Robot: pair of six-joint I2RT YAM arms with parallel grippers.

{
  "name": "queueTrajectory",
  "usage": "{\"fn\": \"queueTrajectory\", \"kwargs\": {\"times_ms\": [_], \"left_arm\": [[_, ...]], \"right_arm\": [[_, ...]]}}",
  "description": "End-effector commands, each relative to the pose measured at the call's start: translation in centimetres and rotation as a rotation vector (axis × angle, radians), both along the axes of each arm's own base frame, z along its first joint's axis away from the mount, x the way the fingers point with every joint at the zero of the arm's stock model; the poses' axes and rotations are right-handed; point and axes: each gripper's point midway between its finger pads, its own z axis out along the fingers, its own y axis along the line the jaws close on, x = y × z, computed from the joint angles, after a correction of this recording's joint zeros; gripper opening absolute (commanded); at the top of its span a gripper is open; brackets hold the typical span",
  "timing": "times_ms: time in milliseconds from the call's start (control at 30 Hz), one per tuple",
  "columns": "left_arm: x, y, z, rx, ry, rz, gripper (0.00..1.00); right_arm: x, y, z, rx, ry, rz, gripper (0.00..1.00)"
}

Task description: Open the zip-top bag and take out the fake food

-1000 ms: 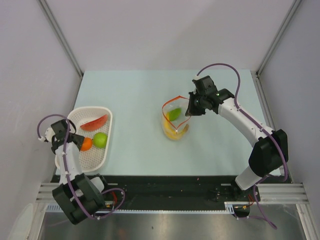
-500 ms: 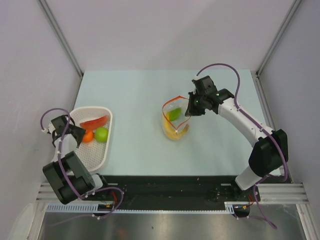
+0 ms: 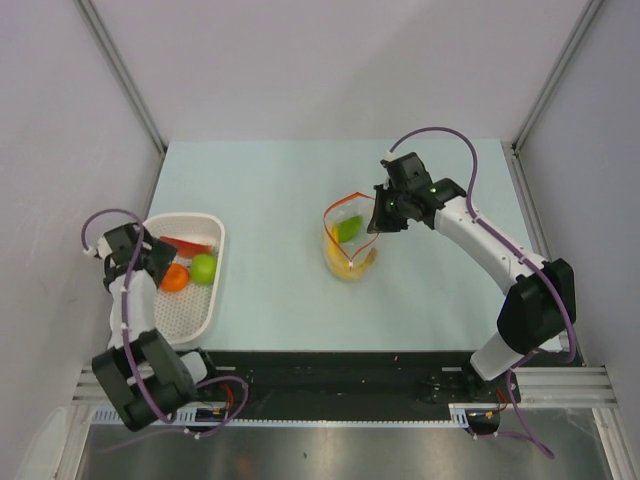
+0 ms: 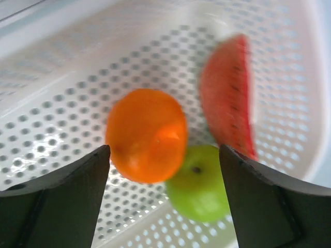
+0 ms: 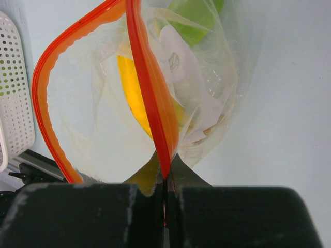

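Observation:
The clear zip-top bag point(image 3: 348, 245) stands open mid-table, its red zip strip point(image 5: 150, 98) pinched by my shut right gripper point(image 3: 380, 222), whose jaws press together on the strip in the right wrist view point(image 5: 165, 178). A yellow banana point(image 5: 133, 93) and a green piece point(image 5: 194, 20) show inside the bag. My left gripper point(image 3: 152, 262) hangs open over the white basket point(image 3: 205, 315). In the left wrist view an orange fruit point(image 4: 147, 135), a green round fruit point(image 4: 199, 183) and a red watermelon slice point(image 4: 227, 95) lie in the basket, loose between my spread fingers point(image 4: 165, 206).
The white perforated basket sits at the table's left edge. Grey walls and metal frame posts point(image 3: 125, 75) bound the table on the left, right and back. The black rail point(image 3: 330, 385) with the arm bases runs along the near edge.
My left gripper has opened and let the orange fruit go into the basket beside the green fruit. The left arm shifted a little. The right arm and bag have stayed still.

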Motion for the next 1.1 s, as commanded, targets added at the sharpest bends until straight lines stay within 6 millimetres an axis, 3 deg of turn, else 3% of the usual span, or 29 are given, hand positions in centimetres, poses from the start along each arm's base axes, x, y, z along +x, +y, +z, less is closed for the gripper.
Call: {"fn": "queueTrajectory", "kwargs": {"times_ms": [0, 67, 167, 200, 233, 267, 367, 400, 433, 467, 500, 567, 600, 633, 767, 800, 833, 900, 933, 1067], "left_arm": [[4.0, -7.2, 6.9, 0.133, -0.179, -0.301, 0.87], [5.1, -9.9, 8.6, 0.166, -0.217, -0.38, 0.86], [7.2, -16.7, 11.2, 0.144, -0.302, -0.578, 0.84], [7.5, -20.1, 12.0, 0.129, -0.33, -0.677, 0.83], [8.2, -22.3, 14.2, 0.122, -0.392, -0.738, 0.83], [8.4, -26.9, 15.0, 0.061, -0.447, -0.878, 0.83], [8.1, -34.1, 19.1, -0.055, -0.591, -1.061, 0.79], [7.4, -37.3, 18.7, -0.106, -0.581, -1.133, 0.77], [7.6, -39.0, 20.2, -0.133, -0.606, -1.163, 0.72], [7.4, -40.4, 20.3, -0.161, -0.598, -1.188, 0.7], [7.3, -43.2, 20.5, -0.184, -0.589, -1.247, 0.67], [6.7, -45.7, 20.0, -0.183, -0.552, -1.312, 0.59], [7.6, -47.0, 19.5, -0.172, -0.527, -1.323, 0.52], [7.5, -47.3, 18.6, -0.157, -0.474, -1.329, 0.49], [7.4, -49.8, 15.5, -0.093, -0.376, -1.412, 0.45], [7.4, -50.3, 15.7, -0.085, -0.368, -1.433, 0.43], [7.3, -50.4, 13.0, -0.062, -0.28, -1.464, 0.42], [7.1, -50.5, 11.7, -0.062, -0.217, -1.484, 0.36], [6.7, -50.1, 10.1, -0.061, -0.146, -1.477, 0.34], [5.2, -50.1, 8.9, -0.087, -0.115, -1.51, 0.27]], "right_arm": [[0.2, 1.1, 1.8, 0.038, -0.061, 0.033, 0.0], [0.1, 1.3, 1.8, 0.042, -0.059, 0.039, 0.0], [0.0, 1.2, 1.9, 0.038, -0.061, 0.044, 0.0], [0.0, 1.2, 1.9, 0.037, -0.059, 0.046, 0.0], [-0.1, 1.3, 1.9, 0.037, -0.059, 0.047, 0.0], [-0.2, 1.4, 1.8, 0.036, -0.059, 0.051, 0.0], [-0.2, 1.6, 2.2, 0.046, -0.066, 0.052, 0.0], [-0.2, 1.7, 2.2, 0.048, -0.067, 0.053, 0.0], [-0.2, 1.7, 2.4, 0.051, -0.072, 0.055, 0.0], [-0.3, 1.8, 2.6, 0.055, -0.075, 0.056, 0.0], [-0.3, 1.9, 2.6, 0.055, -0.077, 0.059, 0.0], [-0.3, 1.9, 2.9, 0.056, -0.081, 0.06, 0.0], [-0.3, 1.9, 3.0, 0.054, -0.083, 0.06, 0.0], [-0.4, 1.9, 3.1, 0.053, -0.082, 0.06, 0.0], [-0.2, 0.9, 3.4, 0.021, -0.094, 0.029, 0.0], [-0.1, 0.6, 3.4, 0.013, -0.098, 0.02, 0.0], [0.0, 0.5, 3.6, 0.014, -0.101, 0.016, 0.0], [0.2, -0.2, 3.5, 0.001, -0.1, -0.005, 0.0], [0.3, -0.5, 3.5, -0.003, -0.099, -0.013, 0.0], [0.6, -1.1, 3.5, -0.007, -0.095, -0.031, 0.0]]}}
